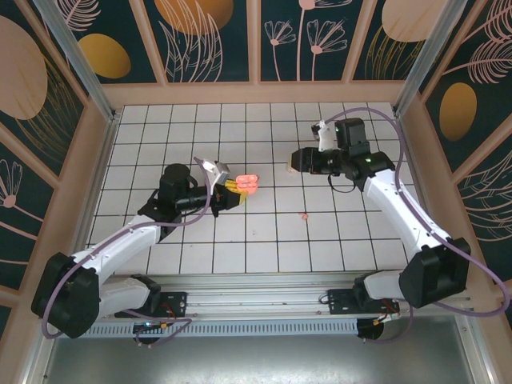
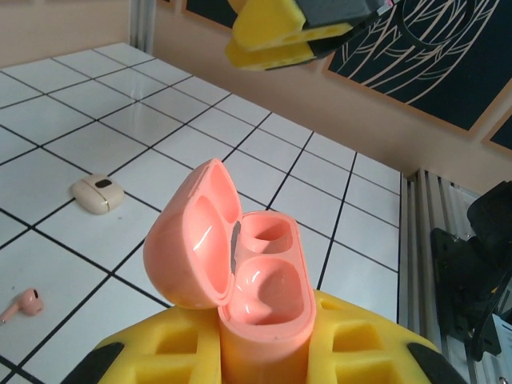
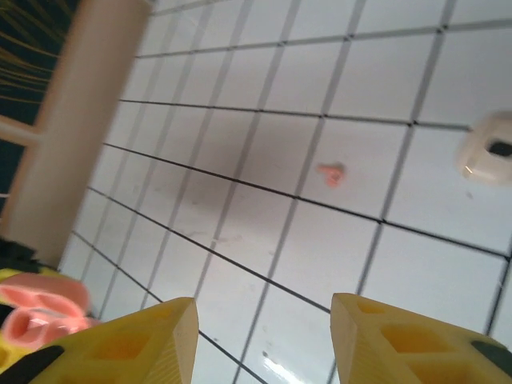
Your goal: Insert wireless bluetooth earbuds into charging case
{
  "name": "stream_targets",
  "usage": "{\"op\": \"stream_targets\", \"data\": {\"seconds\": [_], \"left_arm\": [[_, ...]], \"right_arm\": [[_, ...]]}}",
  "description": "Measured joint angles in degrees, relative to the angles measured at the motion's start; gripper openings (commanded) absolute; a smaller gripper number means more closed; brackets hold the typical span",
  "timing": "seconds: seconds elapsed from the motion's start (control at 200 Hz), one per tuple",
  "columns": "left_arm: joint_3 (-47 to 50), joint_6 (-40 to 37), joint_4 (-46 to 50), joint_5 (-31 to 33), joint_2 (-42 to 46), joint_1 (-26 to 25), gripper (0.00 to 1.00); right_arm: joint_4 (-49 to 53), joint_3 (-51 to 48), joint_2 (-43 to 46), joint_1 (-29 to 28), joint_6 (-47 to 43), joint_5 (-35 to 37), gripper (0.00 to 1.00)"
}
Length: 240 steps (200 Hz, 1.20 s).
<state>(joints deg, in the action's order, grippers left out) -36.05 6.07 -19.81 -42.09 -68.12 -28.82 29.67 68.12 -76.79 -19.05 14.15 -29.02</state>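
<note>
Salmon-pink plastic is what your left gripper [image 1: 237, 186] has its jaws clamped on: the pink charging case [image 2: 254, 276]. It is held clear of the counter [image 1: 264, 240], with the lid hinged back and the wells facing up. The far well looks empty. The near one is too glossy to tell whether a bud sits in it.

Your right gripper [image 3: 264, 344] hovers with its jaws apart and nothing between them. One pink earbud [image 3: 330, 173] lies on a tile between the two arms, well apart from the case. A closed beige case [image 2: 98, 193] rests not far from it.

Watch the pick first. The bud is tiny and smooth against those blocky jaws, so an off-centre close could squirt it sideways, or pinch it at an angle that will not suit the well. Coming down carelessly could also nudge the beige case.

At the insert, the pink case is gripped only low on its body. A push off the well's axis could twist it in the jaws or knock the lid down.
</note>
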Motion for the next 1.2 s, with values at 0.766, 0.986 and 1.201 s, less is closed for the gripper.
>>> {"op": "stream_targets", "data": {"seconds": [0.766, 0.986, 1.201], "left_arm": [[3.5, 0.0, -3.6, 3.7, 0.1, 0.0, 0.16], [4.9, 2.2, -5.6, 5.9, 0.8, 0.0, 0.13], [6.9, 5.2, -6.5, 10.9, 1.3, 0.1, 0.11]], "right_arm": [[14.3, -7.8, -10.9, -0.5, 4.3, 12.5, 0.45], [13.7, -3.1, -15.7, -4.5, 4.6, 12.6, 0.45], [11.5, 8.9, -26.5, -7.9, 4.6, 12.5, 0.45]]}}
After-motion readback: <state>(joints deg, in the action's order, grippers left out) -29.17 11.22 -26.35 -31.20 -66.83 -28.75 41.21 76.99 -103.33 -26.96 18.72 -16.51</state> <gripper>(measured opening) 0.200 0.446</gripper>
